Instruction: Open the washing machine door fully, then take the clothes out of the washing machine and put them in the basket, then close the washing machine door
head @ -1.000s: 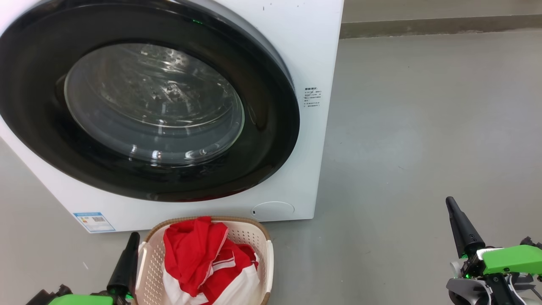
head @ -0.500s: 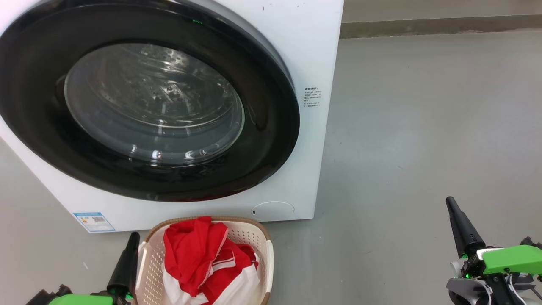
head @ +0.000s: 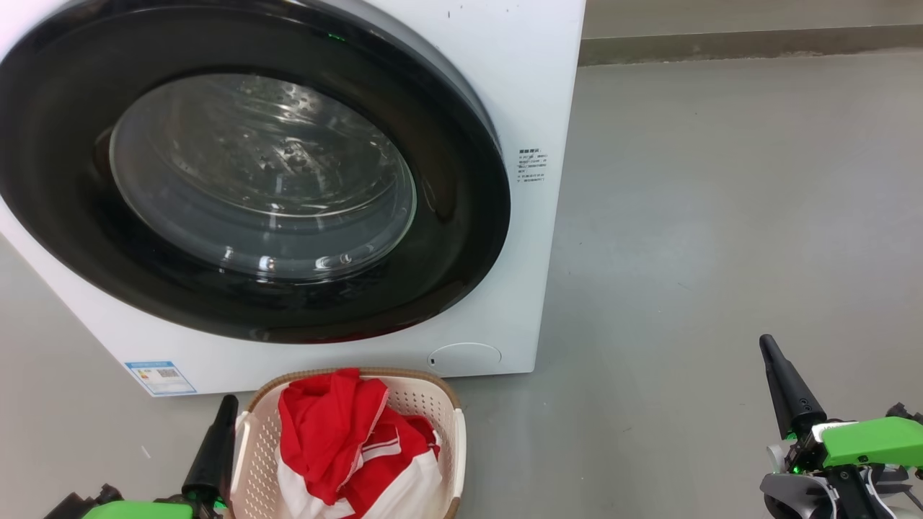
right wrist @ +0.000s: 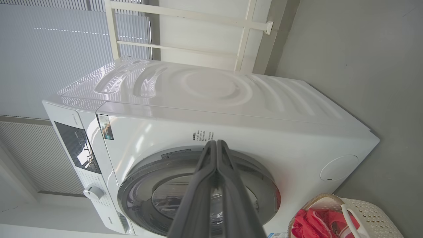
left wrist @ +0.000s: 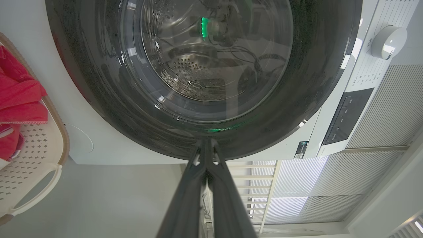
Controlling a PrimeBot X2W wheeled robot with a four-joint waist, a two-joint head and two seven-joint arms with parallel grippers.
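Observation:
The white washing machine (head: 533,86) stands at the upper left, its round black-rimmed door (head: 461,216) lying flat against the front; behind the glass I see bare steel drum. In front of it on the floor sits the cream basket (head: 433,404), holding the red and white clothes (head: 339,432). My left gripper (head: 229,400) is shut and empty, just left of the basket. My right gripper (head: 766,340) is shut and empty, far to the right over the floor. The wrist views show the door (left wrist: 99,82) (right wrist: 264,185), the basket (left wrist: 36,158) (right wrist: 373,211) and the clothes (left wrist: 19,96) (right wrist: 310,224).
Grey floor (head: 721,216) stretches to the right of the machine up to a wall base (head: 750,43). A control panel with a round knob (left wrist: 388,41) sits on the machine's front. White window frames and blinds (right wrist: 66,39) stand behind the machine.

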